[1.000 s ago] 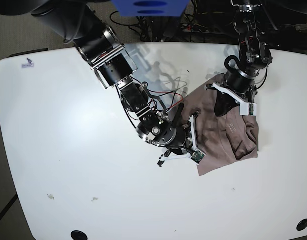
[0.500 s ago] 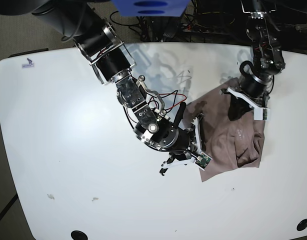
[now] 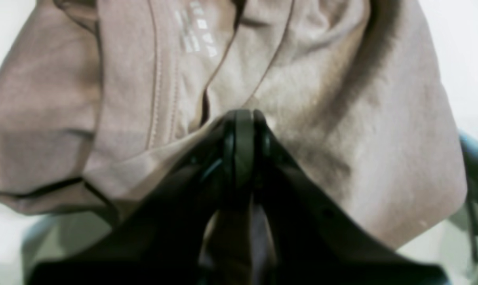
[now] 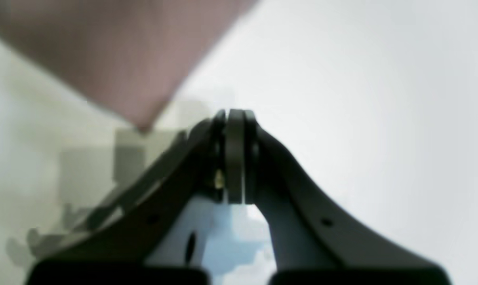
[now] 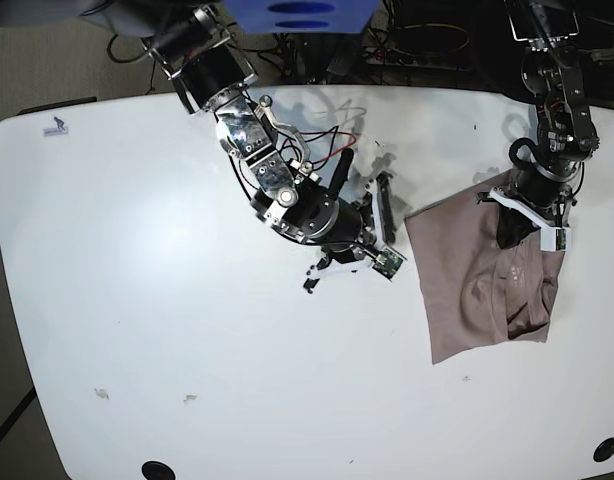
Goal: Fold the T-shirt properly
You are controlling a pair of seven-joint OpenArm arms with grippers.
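Observation:
The mauve-brown T-shirt [image 5: 477, 285] lies bunched and partly folded on the right side of the white table [image 5: 137, 300]. My left gripper [image 5: 509, 228] stands at the shirt's upper right edge. In the left wrist view that gripper [image 3: 242, 118] is shut, with a fold of the T-shirt [image 3: 341, 118] pinched at its fingertips. My right gripper [image 5: 383, 190] hovers left of the shirt, apart from it. The right wrist view shows this gripper [image 4: 235, 118] shut on nothing, with a blurred corner of the T-shirt [image 4: 124, 59] at the upper left.
Cables [image 5: 317, 140] trail from the right arm over the table's back. A blue object [image 5: 297, 12] sits beyond the far edge. Two black holes [image 5: 157, 469] [image 5: 606, 449] mark the front corners. The table's right edge is out of view.
The left gripper has pulled the T-shirt to the right. The right gripper has let go of the shirt's left edge and drawn back up and to the left.

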